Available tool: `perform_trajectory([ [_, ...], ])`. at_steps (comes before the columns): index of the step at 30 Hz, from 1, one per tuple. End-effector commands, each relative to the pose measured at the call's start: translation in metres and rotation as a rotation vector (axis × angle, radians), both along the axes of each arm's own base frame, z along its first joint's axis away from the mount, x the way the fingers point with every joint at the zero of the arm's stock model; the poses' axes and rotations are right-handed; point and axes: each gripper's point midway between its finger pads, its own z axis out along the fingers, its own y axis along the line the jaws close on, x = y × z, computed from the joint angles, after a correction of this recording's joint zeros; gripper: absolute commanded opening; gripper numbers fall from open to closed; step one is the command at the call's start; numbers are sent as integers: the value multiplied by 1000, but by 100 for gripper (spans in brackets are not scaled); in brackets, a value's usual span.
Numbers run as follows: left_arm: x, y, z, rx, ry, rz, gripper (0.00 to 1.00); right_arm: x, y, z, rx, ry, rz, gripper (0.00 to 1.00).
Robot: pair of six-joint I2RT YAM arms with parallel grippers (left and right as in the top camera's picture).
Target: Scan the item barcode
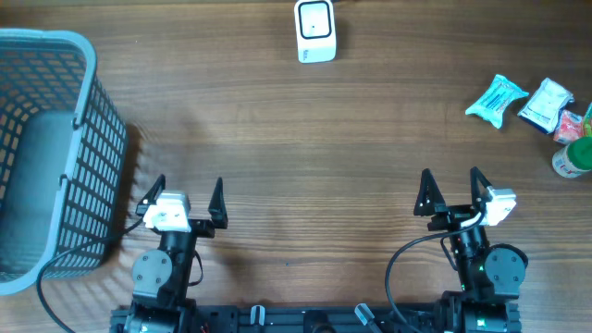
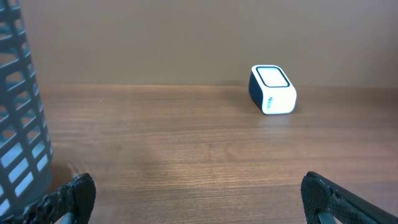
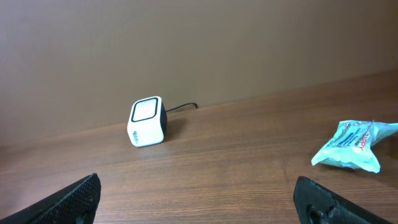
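A white barcode scanner (image 1: 315,30) with a dark-framed window stands at the table's far edge; it shows too in the left wrist view (image 2: 272,89) and the right wrist view (image 3: 147,121). At the far right lie the items: a teal packet (image 1: 496,99) (image 3: 352,145), a white packet (image 1: 546,102), a red-and-green pack (image 1: 577,122) and a green-capped bottle (image 1: 574,158). My left gripper (image 1: 185,195) (image 2: 199,198) stands open near the front edge with nothing between its fingers. My right gripper (image 1: 452,190) (image 3: 200,199) is open too, empty, well short of the items.
A grey plastic basket (image 1: 88,157) (image 2: 18,124) stands at the left, close beside my left gripper. The scanner's cable (image 3: 181,107) runs off behind it. Bare wood lies between both grippers and the scanner.
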Motion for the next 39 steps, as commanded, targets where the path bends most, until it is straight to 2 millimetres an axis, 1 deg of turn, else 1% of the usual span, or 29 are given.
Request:
perform_trajectory([
  [1, -1, -6, -3, 73, -5, -42, 100, 0, -3, 3, -21, -19, -17, 99],
  [7, -1, -4, -2, 57, -11, -35, 100, 0, -3, 3, -21, -19, -17, 100],
  [10, 1, 6, -1, -58, -4, 26, 100, 0, -3, 3, -21, -19, -17, 100],
  [24, 1, 5, 0, -62, -6, 19, 100, 0, -3, 4, -22, -19, -19, 100],
  [25, 1, 5, 0, -62, -7, 19, 100, 0, -12, 4, -32, -19, -70, 100],
  [26, 1, 5, 0, -62, -6, 19, 100, 0, -15, 3, -29, -18, -91, 100],
  [27, 1, 5, 0, -62, -6, 19, 100, 0, -15, 2, -78, -15, -91, 100],
  [29, 1, 5, 0, -62, -6, 19, 100, 1, -15, 0, -239, -21, -88, 100],
  [30, 1, 5, 0, -62, -6, 19, 100, 1, -15, -1, -282, -16, -86, 100],
  [37, 1, 5, 0, -62, -6, 20, 100, 3, -15, -7, -281, 7, -83, 99],
  [39, 1, 11, 0, -62, -7, 42, 100, 3, -15, -7, -281, 7, -83, 100],
])
